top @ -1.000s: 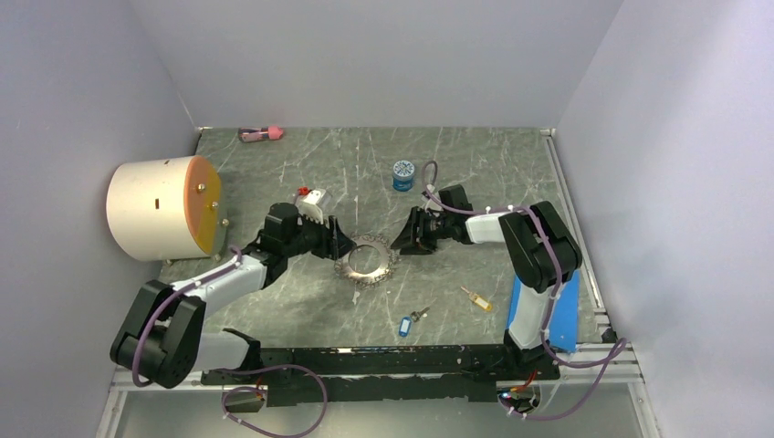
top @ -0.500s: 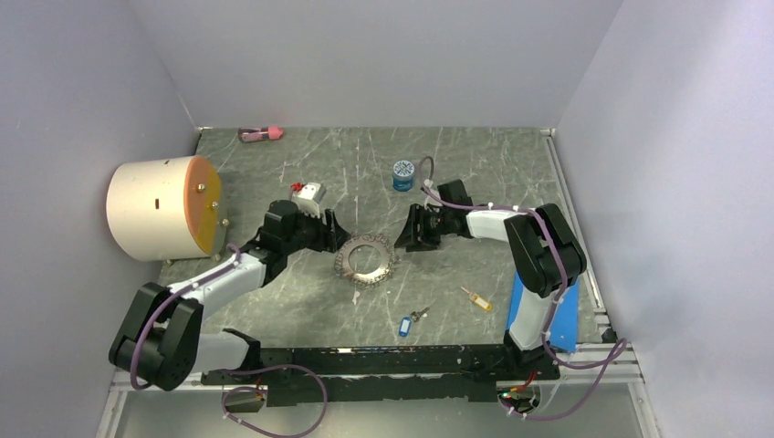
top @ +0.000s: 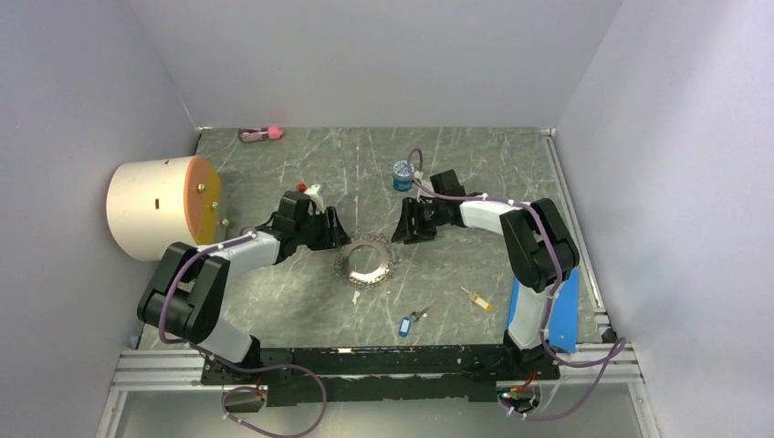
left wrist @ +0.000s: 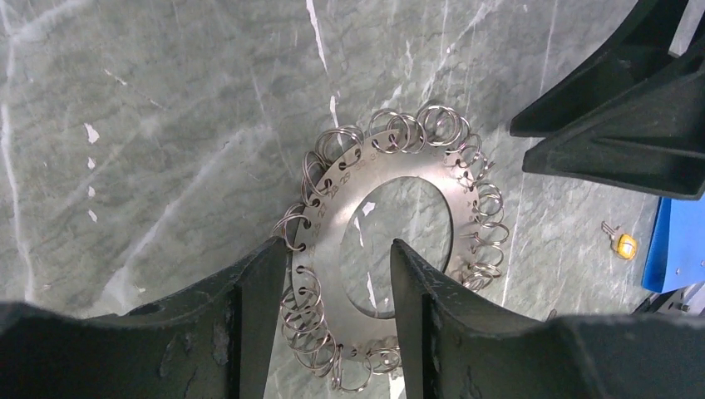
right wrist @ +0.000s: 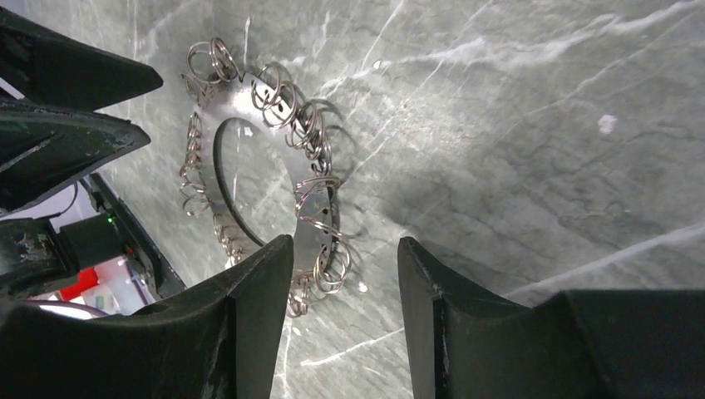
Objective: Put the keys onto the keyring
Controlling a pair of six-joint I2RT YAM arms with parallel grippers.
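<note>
Left end effector point(top: 338, 232) and right end effector point(top: 402, 230) gape empty. Between them the keyring point(top: 365, 262) lies flat on the bench point(top: 475, 173). It looks thin, stiff and slippery, best pinched at its rim. The light keys point(top: 404, 326) lie well apart.

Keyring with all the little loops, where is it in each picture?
Top external: the keyring lies in the middle of the table.
Left wrist: the keyring fills the centre and runs down to the bottom edge.
Right wrist: the keyring sits left of centre.
Shared landmark: the green marbled table lies under it in all three.
</note>
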